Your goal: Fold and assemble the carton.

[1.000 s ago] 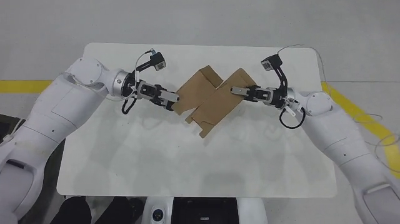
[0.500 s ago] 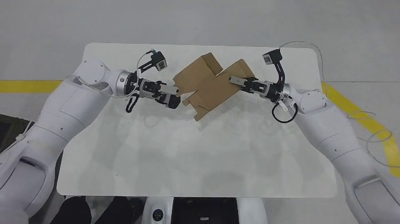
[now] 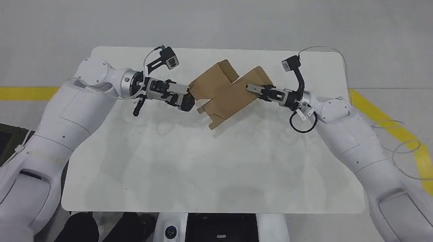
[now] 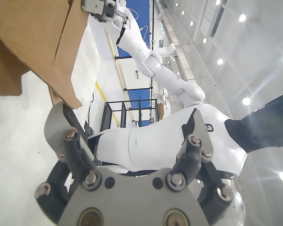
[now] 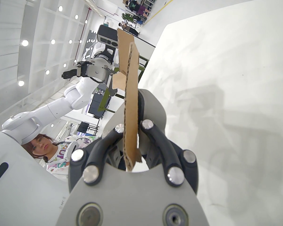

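Two claws flank the brown cardboard carton (image 3: pixel 230 100), which is held tilted over the white desk (image 3: pixel 203 174), toward the desk's 12 o'clock edge, its panels partly folded. The right claw (image 5: pixel 132 114) is at the carton's 2 o'clock corner, its fingers pinched tight on a corrugated flap edge that runs between them. The left claw (image 4: pixel 127 114) is at the carton's 9 o'clock side, spread wide and gripping nothing; one fingertip (image 4: pixel 61 109) lies just beside a lower carton corner.
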Tool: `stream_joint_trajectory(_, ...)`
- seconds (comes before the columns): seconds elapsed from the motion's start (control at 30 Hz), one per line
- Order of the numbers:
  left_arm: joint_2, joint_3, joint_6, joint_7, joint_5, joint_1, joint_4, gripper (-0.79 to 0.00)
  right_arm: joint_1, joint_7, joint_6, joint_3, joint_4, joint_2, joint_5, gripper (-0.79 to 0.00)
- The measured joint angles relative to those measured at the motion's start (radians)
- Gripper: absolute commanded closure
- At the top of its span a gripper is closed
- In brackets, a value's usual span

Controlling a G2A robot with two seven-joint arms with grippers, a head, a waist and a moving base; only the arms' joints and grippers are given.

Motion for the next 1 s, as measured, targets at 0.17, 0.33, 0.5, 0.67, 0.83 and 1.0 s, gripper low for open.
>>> stream_joint_trajectory(0.17, -0.011, -0.018, -0.015, 0.015, 0.013, 0.003, 0.026, -0.785, -0.002, 0.012, 0.003, 0.006, -0.013, -0.007, -0.003, 0.0)
stream_joint_trajectory(0.33, -0.029, -0.018, -0.029, 0.032, 0.031, -0.005, 0.069, -0.785, -0.003, 0.026, 0.004, 0.015, -0.018, -0.012, -0.004, 0.0)
stream_joint_trajectory(0.5, -0.047, -0.015, -0.023, 0.046, 0.046, -0.01, 0.106, -0.785, -0.007, 0.036, 0.003, 0.023, -0.02, -0.017, -0.005, 0.0)
stream_joint_trajectory(0.67, -0.061, -0.015, -0.027, 0.046, 0.067, -0.013, 0.13, -0.785, -0.009, 0.044, -0.002, 0.026, -0.009, -0.025, -0.003, 0.0)
stream_joint_trajectory(0.83, -0.072, -0.016, -0.032, 0.044, 0.093, -0.014, 0.142, -0.785, -0.007, 0.052, -0.012, 0.03, 0.008, -0.033, -0.001, 0.0)
stream_joint_trajectory(1.0, -0.08, -0.021, -0.041, 0.044, 0.121, -0.012, 0.149, -0.677, -0.003, 0.06, -0.02, 0.036, 0.026, -0.039, 0.0, 0.0)
